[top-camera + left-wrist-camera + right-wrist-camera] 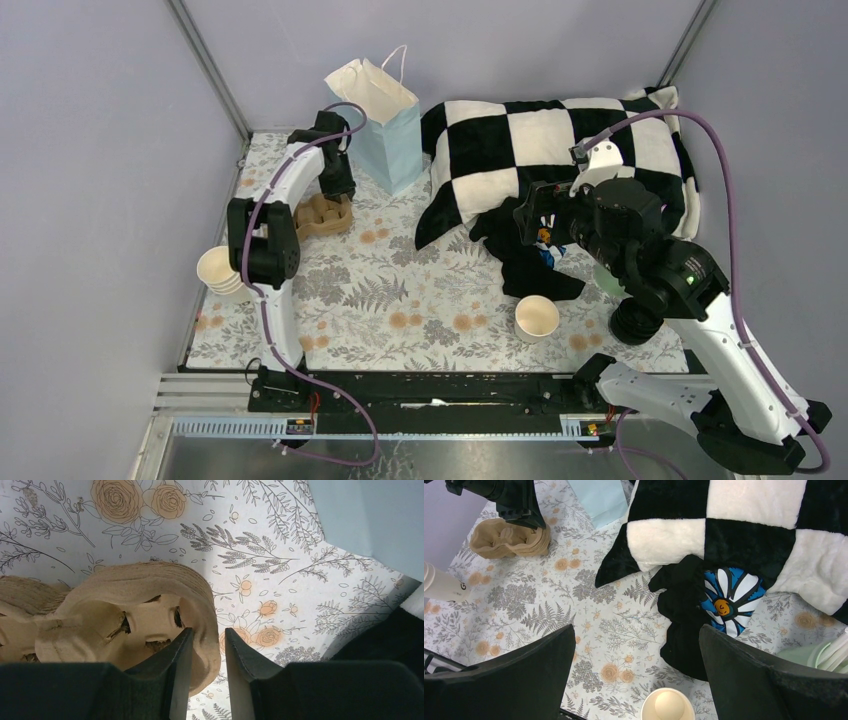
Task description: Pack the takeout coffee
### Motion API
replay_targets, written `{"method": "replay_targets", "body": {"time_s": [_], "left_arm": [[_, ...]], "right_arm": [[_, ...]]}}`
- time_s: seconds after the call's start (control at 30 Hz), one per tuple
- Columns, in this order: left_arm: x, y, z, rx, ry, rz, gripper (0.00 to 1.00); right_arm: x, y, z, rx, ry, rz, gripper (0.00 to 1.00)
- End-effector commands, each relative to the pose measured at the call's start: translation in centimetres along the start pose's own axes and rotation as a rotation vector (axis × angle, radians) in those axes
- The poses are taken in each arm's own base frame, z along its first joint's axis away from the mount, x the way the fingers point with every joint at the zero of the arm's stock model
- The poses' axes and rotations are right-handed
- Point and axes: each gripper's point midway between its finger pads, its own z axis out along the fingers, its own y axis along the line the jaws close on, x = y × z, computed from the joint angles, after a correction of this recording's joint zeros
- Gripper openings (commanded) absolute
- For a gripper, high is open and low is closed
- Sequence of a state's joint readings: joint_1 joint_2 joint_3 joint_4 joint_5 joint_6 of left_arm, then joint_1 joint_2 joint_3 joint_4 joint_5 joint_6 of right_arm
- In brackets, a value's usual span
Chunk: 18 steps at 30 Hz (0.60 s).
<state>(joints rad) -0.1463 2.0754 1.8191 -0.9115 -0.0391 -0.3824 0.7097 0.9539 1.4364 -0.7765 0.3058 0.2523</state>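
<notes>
The takeout coffee cup (537,317) is a small cream paper cup with no lid, upright near the table's front; in the right wrist view it (667,705) stands below and between my fingers. My right gripper (537,237) (636,630) is wide open and empty, hovering above the cloth behind the cup. My left gripper (335,185) (206,635) is at the brown pulp cup carrier (325,215) (150,625). Its jaws stand a narrow gap apart and straddle the carrier's rim, one finger inside a pocket, and a slit of cloth shows beside the other finger.
A light-blue paper bag (385,125) stands at the back. A black-and-white checkered pillow (560,150) fills the back right, with a black garment (540,270) in front of it. A stack of nested cups (220,270) is at the left edge. A mint-green cup of straws (824,655) stands at the right.
</notes>
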Motion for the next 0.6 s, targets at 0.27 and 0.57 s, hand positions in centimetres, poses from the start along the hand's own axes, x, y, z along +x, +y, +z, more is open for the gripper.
{"method": "replay_targets", "body": {"time_s": [0.27, 0.57], "left_arm": [[-1.1, 0.3, 0.0, -0.023, -0.020, -0.008, 0.29], [-1.6, 1.5, -2.4, -0.079, -0.043, 0.026, 0.11]], "right_arm": [[-1.4, -0.1, -0.3, 0.012, -0.042, -0.007, 1.00], [-1.5, -0.1, -0.4, 0.010, -0.044, -0.002, 1.00]]}}
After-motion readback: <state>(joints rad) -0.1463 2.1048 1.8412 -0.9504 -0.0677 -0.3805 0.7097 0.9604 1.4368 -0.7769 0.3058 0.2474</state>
